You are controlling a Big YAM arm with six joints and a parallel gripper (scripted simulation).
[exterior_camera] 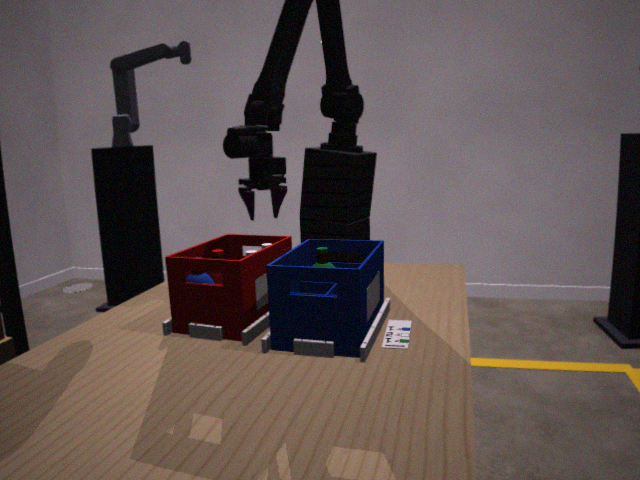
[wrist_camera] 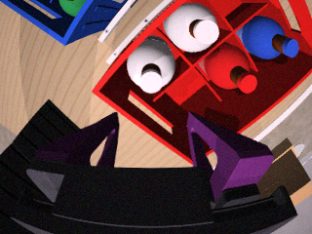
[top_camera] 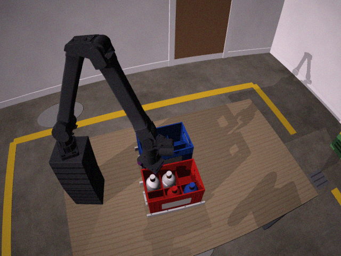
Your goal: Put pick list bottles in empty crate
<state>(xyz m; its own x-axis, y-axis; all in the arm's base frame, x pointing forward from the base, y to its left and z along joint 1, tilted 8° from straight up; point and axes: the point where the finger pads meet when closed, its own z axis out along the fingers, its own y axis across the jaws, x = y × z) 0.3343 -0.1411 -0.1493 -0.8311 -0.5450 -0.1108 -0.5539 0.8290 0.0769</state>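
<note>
My gripper (top_camera: pixel 150 166) (exterior_camera: pixel 264 218) (wrist_camera: pixel 153 118) is open and empty, above the robot-side end of the red crate (top_camera: pixel 153 207) (exterior_camera: pixel 206 310) (wrist_camera: pixel 97 91). In that crate stand two white bottles (top_camera: pixel 153 184) (top_camera: pixel 168 180) (wrist_camera: pixel 151 60) (wrist_camera: pixel 185 26), a red bottle (top_camera: pixel 173 191) (wrist_camera: pixel 225 68) and a blue bottle (top_camera: pixel 189 188) (exterior_camera: pixel 200 279) (wrist_camera: pixel 263 38). The blue crate (top_camera: pixel 188 141) (exterior_camera: pixel 305 322) (wrist_camera: pixel 65 41) holds a green bottle (exterior_camera: pixel 323 264) (wrist_camera: pixel 71 6). The pick list (exterior_camera: pixel 397 334) shows blue, white and green marks; its digits are too small to read surely.
Low pale strips (top_camera: pixel 176 208) (exterior_camera: pixel 374 330) (wrist_camera: pixel 122 50) lie along the crates' sides. The crates stand side by side with a narrow gap. The arm's dark pedestal (top_camera: pixel 76 176) (exterior_camera: pixel 336 196) stands at the robot end of the table.
</note>
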